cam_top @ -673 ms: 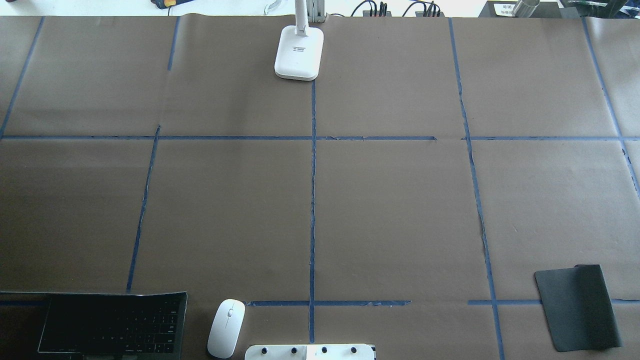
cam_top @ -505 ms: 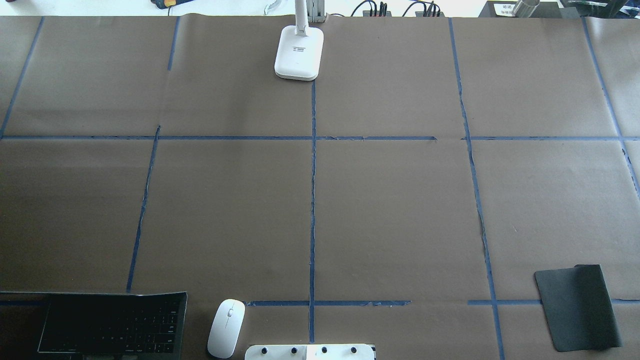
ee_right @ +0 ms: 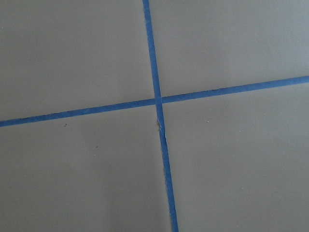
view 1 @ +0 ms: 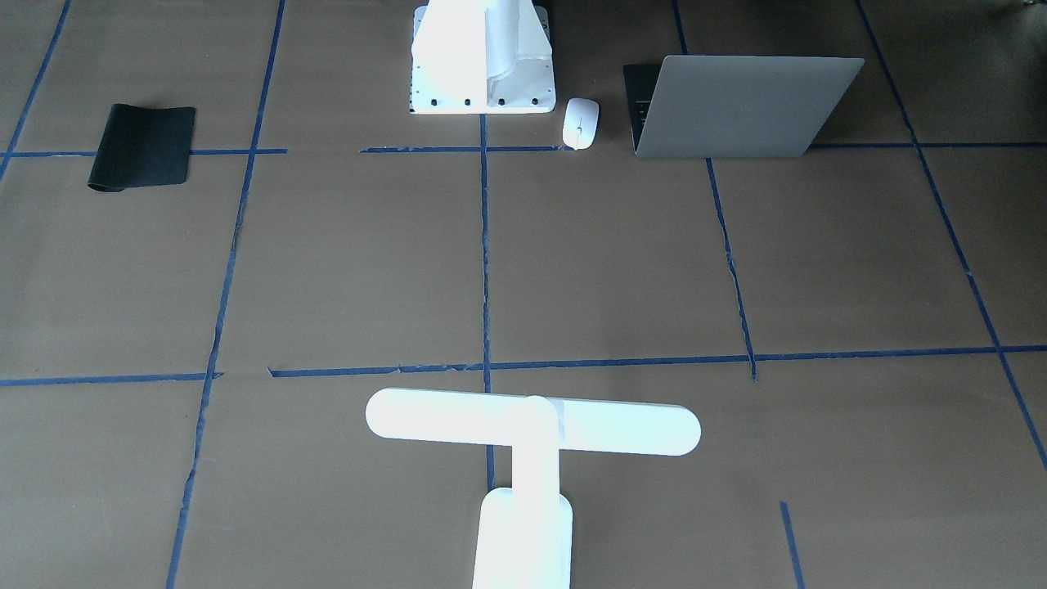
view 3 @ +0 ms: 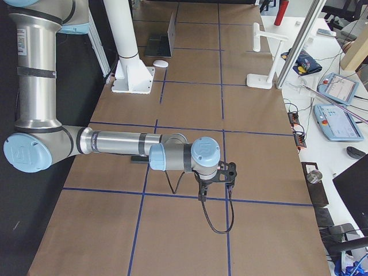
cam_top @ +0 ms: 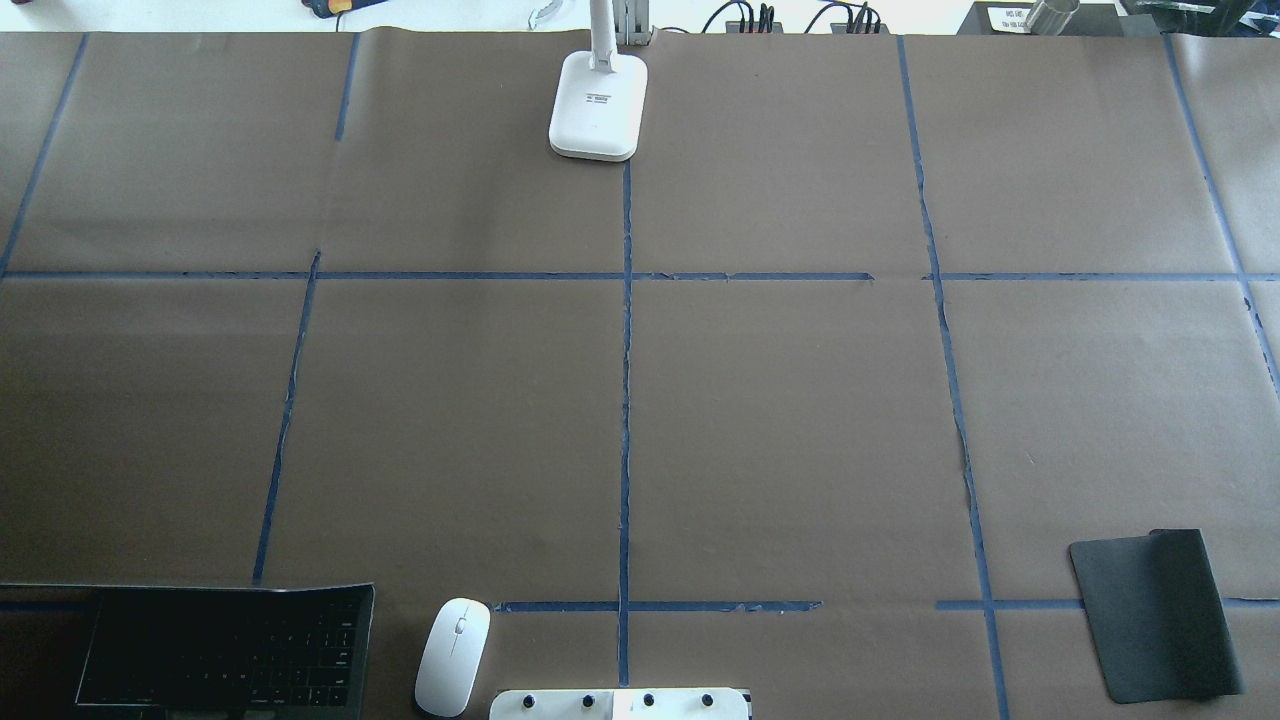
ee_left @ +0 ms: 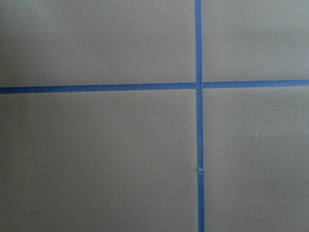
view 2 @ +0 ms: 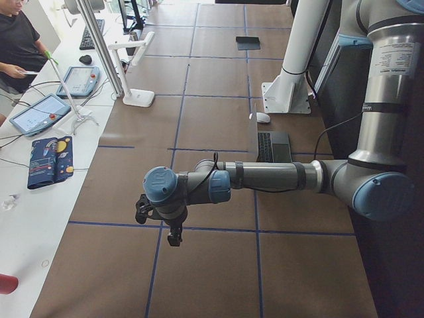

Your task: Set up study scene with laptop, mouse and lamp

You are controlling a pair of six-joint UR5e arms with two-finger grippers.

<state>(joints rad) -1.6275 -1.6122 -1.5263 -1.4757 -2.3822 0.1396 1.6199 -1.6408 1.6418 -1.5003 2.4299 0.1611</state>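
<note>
Laptop (cam_top: 220,650) open, bottom left of the overhead view. Mouse (cam_top: 453,656) just right of it, not touching, next to the white pedestal (cam_top: 620,704). Lamp (cam_top: 597,105) top centre. Black mouse pad (cam_top: 1155,615) bottom right. Left gripper (view 2: 159,222) and right gripper (view 3: 227,173) hang over taped brown paper (cam_top: 800,400); their jaws are apart.

The left arm (view 2: 278,177) and right arm (view 3: 115,142) are silver-grey tubes with black bands and rounded light-blue joint caps. The left gripper (view 2: 174,238) and right gripper (view 3: 201,192) are small and black. A thin black cable (view 3: 230,207) loops beside the right one. The white pedestal (view 1: 483,57) has dark screws along its foot.
</note>
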